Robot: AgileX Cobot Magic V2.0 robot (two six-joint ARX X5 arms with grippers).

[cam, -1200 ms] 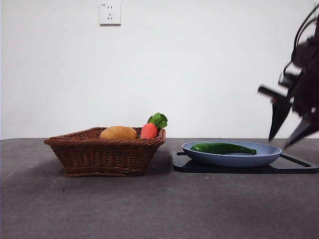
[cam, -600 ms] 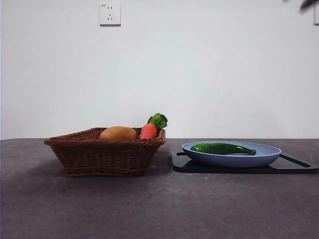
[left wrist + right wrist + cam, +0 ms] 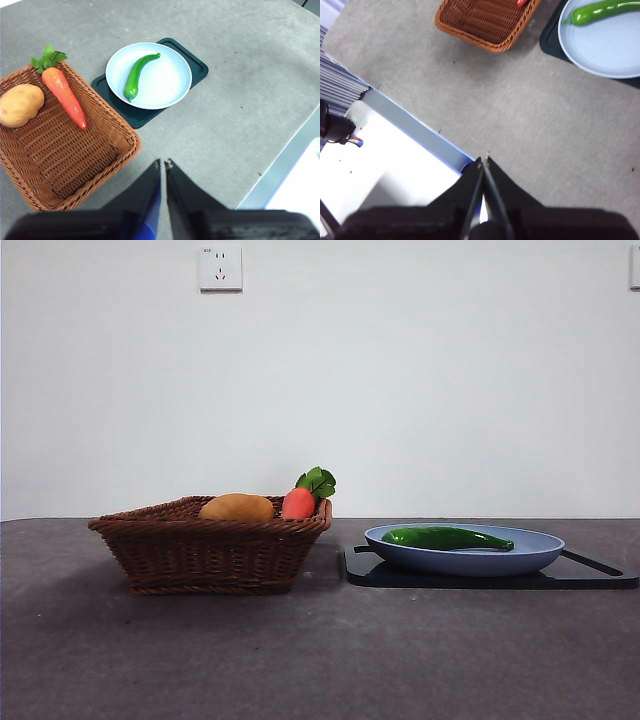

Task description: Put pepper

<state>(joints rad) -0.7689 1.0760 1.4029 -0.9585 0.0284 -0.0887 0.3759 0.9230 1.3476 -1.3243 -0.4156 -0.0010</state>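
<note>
Presently, in the front view, the pepper [image 3: 446,537] lies lengthwise in a blue plate [image 3: 530,552], thick end toward 9 o'clock and pointed tip toward 3 o'clock. The plate rests on a dark tray [image 3: 600,575] set flat on the grey counter [image 3: 320,650]. Just beside the tray, at its 9 o'clock side, stands a brown wicker basket [image 3: 210,552]. A tan potato [image 3: 237,507] and an orange-red carrot [image 3: 299,502] with green leaves show above the basket rim. A white wall socket [image 3: 221,267] is mounted high on the wall. Neither arm appears in this view.

From the left wrist view, the left claw [image 3: 163,163] hangs above bare counter, well apart from everything. Its two jaws are pressed together with only a hairline gap, and nothing is held. The pepper [image 3: 139,75] lies curved across the plate [image 3: 172,87], inside the rim. The carrot [image 3: 64,92] and potato [image 3: 20,104] lie in the basket [image 3: 95,165], side by side near one wall. The basket corner sits just beside the tray [image 3: 130,114].

From the right wrist view, the right claw [image 3: 483,160] hangs high over the counter edge, far from the pepper [image 3: 602,11]. Its jaws meet at the tips, gripping nothing. The plate [image 3: 605,50], tray [image 3: 551,42] and basket [image 3: 485,22] show only in part.
</note>
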